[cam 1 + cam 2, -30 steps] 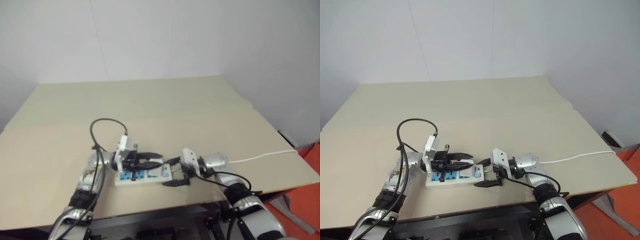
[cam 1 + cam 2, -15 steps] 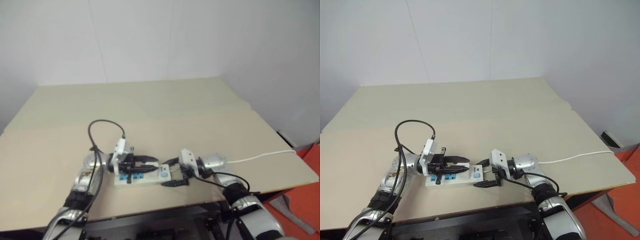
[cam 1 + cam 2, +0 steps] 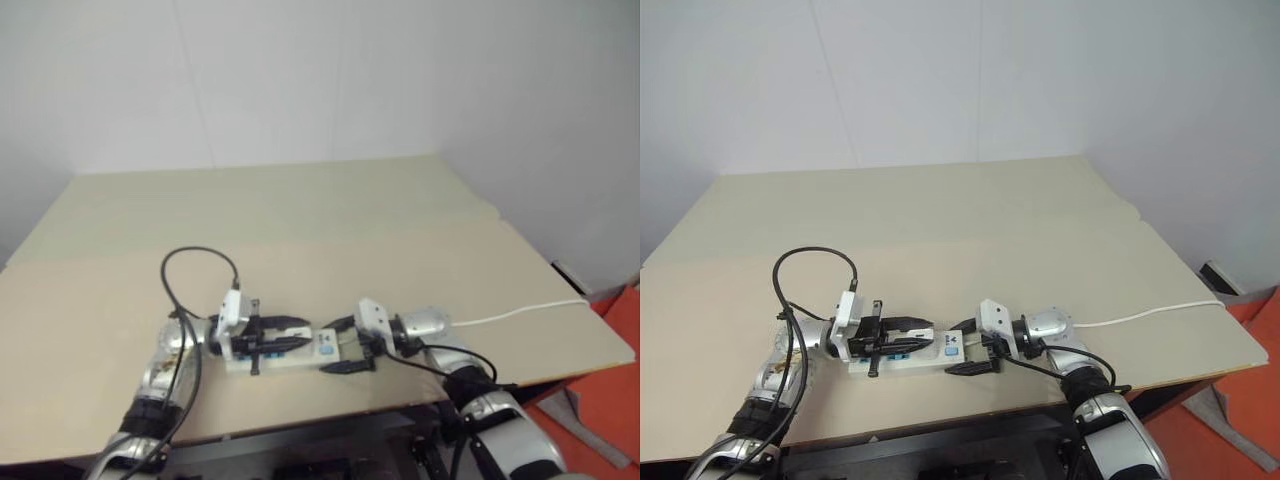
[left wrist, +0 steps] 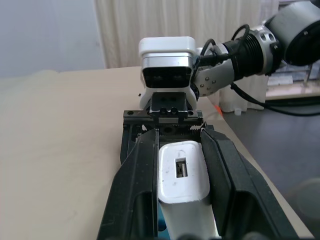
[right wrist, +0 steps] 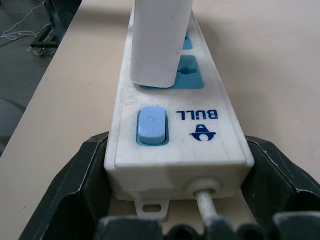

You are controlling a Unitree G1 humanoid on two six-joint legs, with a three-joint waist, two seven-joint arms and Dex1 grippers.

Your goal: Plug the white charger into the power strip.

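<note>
The power strip (image 3: 288, 354), a long white bar with blue sockets, lies near the table's front edge. My right gripper (image 3: 343, 345) clamps its switch end, one black finger on each side, beside the blue switch (image 5: 151, 124). The white charger (image 5: 157, 40) stands upright with its base on the socket nearest that switch. My left gripper (image 4: 179, 140) lies level over the strip and is shut on the charger (image 4: 183, 172). The two grippers face each other along the strip. The strip's thin white cord (image 3: 520, 312) runs off to the right.
A black cable (image 3: 195, 262) loops up above my left wrist. The tan table (image 3: 320, 220) stretches wide behind the strip, and its front edge lies just below the grippers. An orange floor area (image 3: 620, 330) shows past the right corner.
My left gripper has sunk toward the strip, shifted a little left and rolled slightly, still holding the charger. The right gripper and the strip have stayed put.
</note>
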